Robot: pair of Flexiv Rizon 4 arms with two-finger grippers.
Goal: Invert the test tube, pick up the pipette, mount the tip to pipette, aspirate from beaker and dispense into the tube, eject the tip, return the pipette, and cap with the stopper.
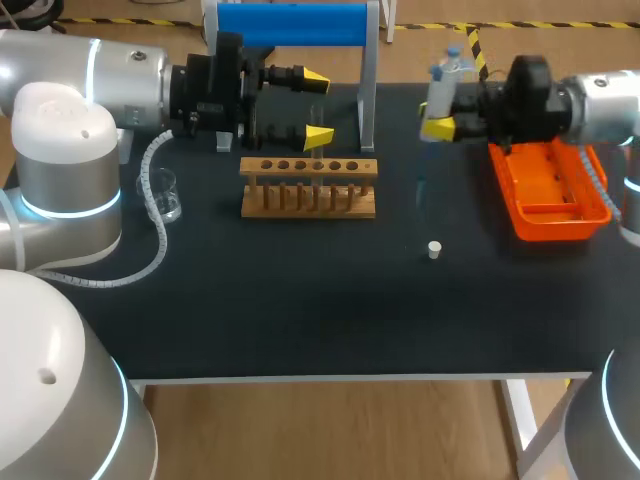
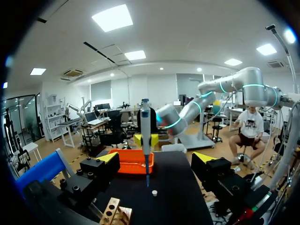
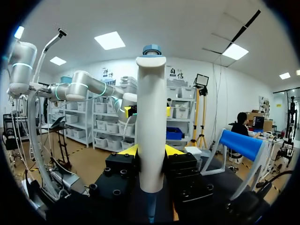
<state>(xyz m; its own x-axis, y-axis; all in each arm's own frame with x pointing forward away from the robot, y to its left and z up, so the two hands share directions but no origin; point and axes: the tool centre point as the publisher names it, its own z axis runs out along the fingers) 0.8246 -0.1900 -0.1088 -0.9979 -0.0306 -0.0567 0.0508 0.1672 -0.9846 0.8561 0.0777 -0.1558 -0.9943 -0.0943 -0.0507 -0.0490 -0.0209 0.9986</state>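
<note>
My right gripper is shut on the white pipette, held upright over the right half of the black table. The pipette's thin tip hangs above the mat. In the right wrist view the pipette fills the gap between the fingers of my right gripper. My left gripper stands open just above the wooden tube rack. The left wrist view looks past my open left gripper at the pipette. A small white stopper lies on the mat. A glass beaker stands at the left. I cannot make out the test tube.
An orange tray sits at the right, under my right arm. A blue-topped stand with grey legs rises behind the rack. A coiled white cable hangs from my left arm beside the beaker.
</note>
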